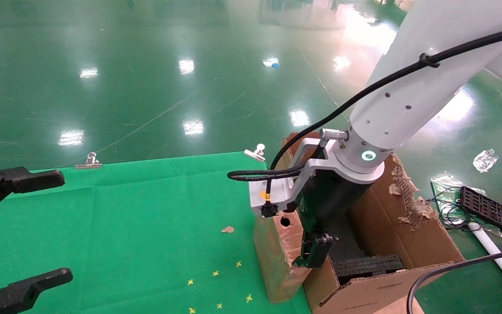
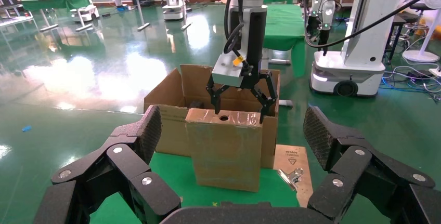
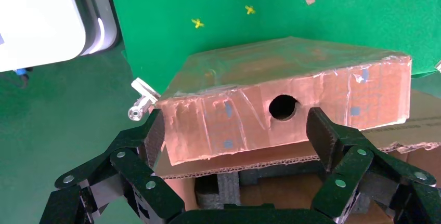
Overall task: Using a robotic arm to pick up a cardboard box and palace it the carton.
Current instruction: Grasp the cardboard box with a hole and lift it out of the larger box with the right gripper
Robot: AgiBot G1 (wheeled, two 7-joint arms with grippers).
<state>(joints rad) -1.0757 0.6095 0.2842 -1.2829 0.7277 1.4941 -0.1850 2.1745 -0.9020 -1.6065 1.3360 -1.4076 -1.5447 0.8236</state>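
Fingers: right gripper (image 2: pixel 241 98) of the white jointed robotic arm (image 1: pixel 408 91) is at the box's narrow top side; black fingers (image 3: pixel 327 133) are spread wide, not yet clamping.
Box: slim taped brown cardboard box (image 2: pixel 224 148) is standing upright at the frame's lower centre on the green surface (image 1: pixel 124 226), long axis vertical, directly beneath the fingers.
Carton: large flapped brown corrugated carton (image 1: pixel 408 235), just right of the box, is holding black foam padding (image 1: pixel 366 265).
Left gripper (image 1: pixel 11 235): idling wide open at far left.
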